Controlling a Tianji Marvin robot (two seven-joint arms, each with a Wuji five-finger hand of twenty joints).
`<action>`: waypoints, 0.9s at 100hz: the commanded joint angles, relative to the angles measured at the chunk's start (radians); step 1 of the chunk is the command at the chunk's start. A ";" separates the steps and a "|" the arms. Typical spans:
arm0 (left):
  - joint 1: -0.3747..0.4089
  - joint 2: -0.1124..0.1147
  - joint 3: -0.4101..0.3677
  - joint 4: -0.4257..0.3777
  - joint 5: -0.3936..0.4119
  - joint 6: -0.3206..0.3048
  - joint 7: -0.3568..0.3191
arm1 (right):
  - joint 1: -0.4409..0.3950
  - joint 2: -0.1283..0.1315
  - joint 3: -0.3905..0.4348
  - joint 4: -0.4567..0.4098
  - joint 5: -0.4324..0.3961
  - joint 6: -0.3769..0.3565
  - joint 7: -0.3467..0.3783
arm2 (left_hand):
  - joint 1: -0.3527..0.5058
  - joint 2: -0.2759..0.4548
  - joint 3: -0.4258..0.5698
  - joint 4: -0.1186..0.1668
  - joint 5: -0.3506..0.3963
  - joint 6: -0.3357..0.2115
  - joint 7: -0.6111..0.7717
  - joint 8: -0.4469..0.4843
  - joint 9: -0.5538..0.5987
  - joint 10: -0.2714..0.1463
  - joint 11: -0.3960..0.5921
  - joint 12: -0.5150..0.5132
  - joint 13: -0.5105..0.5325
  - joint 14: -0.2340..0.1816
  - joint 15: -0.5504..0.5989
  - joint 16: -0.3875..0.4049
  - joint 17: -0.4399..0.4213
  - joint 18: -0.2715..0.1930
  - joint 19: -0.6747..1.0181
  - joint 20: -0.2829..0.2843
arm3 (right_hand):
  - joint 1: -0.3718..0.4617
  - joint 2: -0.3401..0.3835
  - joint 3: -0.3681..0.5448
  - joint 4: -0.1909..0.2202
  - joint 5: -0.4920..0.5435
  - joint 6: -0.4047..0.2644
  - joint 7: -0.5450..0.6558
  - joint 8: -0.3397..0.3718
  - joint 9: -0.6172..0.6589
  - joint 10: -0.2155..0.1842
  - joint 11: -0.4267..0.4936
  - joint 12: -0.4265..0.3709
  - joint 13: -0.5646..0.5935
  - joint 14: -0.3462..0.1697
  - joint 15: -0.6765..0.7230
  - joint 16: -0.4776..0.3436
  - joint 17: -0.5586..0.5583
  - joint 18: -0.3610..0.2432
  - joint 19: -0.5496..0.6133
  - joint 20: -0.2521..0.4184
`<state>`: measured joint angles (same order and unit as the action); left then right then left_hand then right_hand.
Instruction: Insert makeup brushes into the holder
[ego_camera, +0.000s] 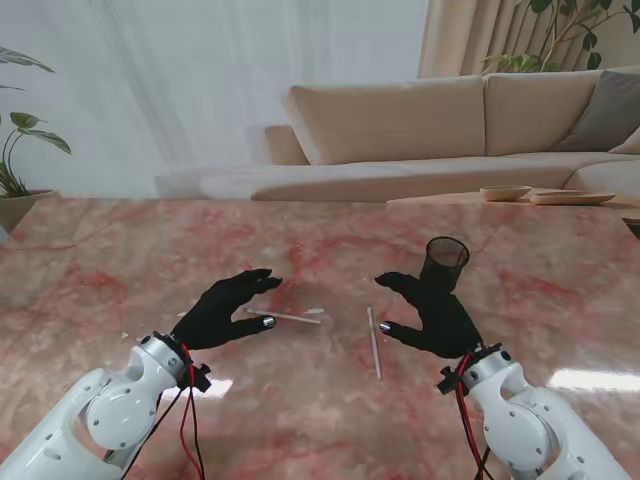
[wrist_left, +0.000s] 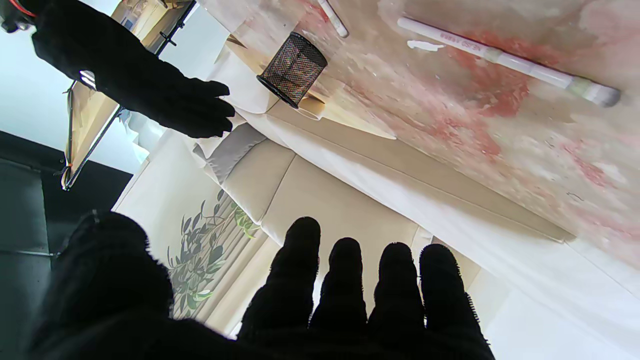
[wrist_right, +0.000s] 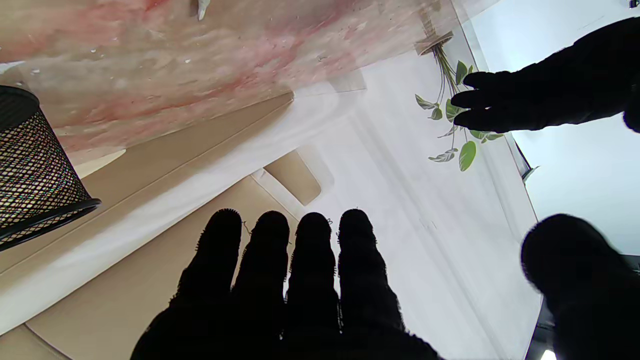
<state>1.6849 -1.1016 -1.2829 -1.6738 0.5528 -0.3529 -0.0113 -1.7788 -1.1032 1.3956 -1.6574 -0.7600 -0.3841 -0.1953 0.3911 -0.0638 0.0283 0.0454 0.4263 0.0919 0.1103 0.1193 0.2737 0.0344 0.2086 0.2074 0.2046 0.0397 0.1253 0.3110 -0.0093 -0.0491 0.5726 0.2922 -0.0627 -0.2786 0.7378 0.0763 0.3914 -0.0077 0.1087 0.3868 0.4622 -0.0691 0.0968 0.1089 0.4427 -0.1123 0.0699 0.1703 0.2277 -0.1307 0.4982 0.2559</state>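
Left hand (ego_camera: 228, 308) empty, fingers spread, brush (ego_camera: 285, 317) just beside, right hand (ego_camera: 432, 312) empty, holder (ego_camera: 444, 264) beyond.

Open table btwn both brushes (ego_camera: 374, 341); holder (ego_camera: 444, 263) just beyond right hand (ego_camera: 432, 311).

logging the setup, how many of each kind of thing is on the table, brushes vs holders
makeup brushes: 2, one by the left hand, one by the right hand
mesh holder: 1
total: 3
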 joint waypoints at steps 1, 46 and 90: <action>0.012 0.012 -0.018 -0.013 0.011 -0.008 -0.012 | -0.011 -0.001 -0.002 -0.008 0.000 0.009 0.014 | 0.008 0.012 -0.022 -0.006 -0.031 0.006 -0.020 -0.014 -0.023 -0.003 -0.008 -0.011 -0.032 -0.028 -0.012 -0.004 -0.009 -0.038 -0.010 -0.002 | -0.021 0.003 -0.017 -0.028 -0.010 -0.001 -0.004 -0.006 -0.014 0.008 -0.021 -0.012 -0.030 -0.009 -0.010 -0.021 -0.010 -0.033 -0.025 -0.010; 0.069 0.055 -0.217 -0.077 0.146 -0.045 -0.182 | -0.030 0.000 -0.002 -0.026 -0.013 0.034 0.018 | 0.119 -0.081 0.008 -0.030 -0.033 0.001 -0.002 -0.004 -0.023 -0.003 0.012 0.001 -0.035 -0.024 -0.001 0.019 -0.004 -0.052 -0.052 -0.023 | 0.004 0.002 -0.026 -0.037 -0.003 -0.009 0.004 -0.001 -0.012 0.006 -0.015 -0.009 -0.030 -0.010 -0.009 -0.019 -0.011 -0.034 -0.026 -0.008; 0.126 0.075 -0.405 -0.065 0.298 -0.091 -0.244 | -0.016 0.005 -0.026 -0.025 -0.018 0.058 0.042 | 0.100 -0.410 0.518 -0.120 -0.024 -0.086 0.156 0.085 -0.022 -0.041 0.058 0.092 -0.051 -0.050 0.010 0.074 0.006 -0.086 -0.120 -0.054 | 0.028 -0.006 -0.029 -0.038 -0.004 -0.014 0.007 0.004 -0.014 0.002 -0.008 -0.006 -0.034 -0.012 -0.010 -0.018 -0.012 -0.035 -0.026 -0.007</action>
<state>1.7986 -1.0422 -1.6731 -1.7553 0.8370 -0.4449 -0.2409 -1.7929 -1.0980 1.3743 -1.6851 -0.7782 -0.3340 -0.1691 0.5298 -0.4264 0.4915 -0.0319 0.4264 0.0392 0.2411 0.1875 0.2740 0.0182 0.2475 0.2837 0.2044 0.0260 0.1253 0.3737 -0.0069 -0.0762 0.4966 0.2612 -0.0601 -0.2786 0.7279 0.0763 0.3926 -0.0085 0.1099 0.3868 0.4622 -0.0687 0.0968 0.1089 0.4427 -0.1123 0.0699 0.1703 0.2277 -0.1308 0.4982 0.2559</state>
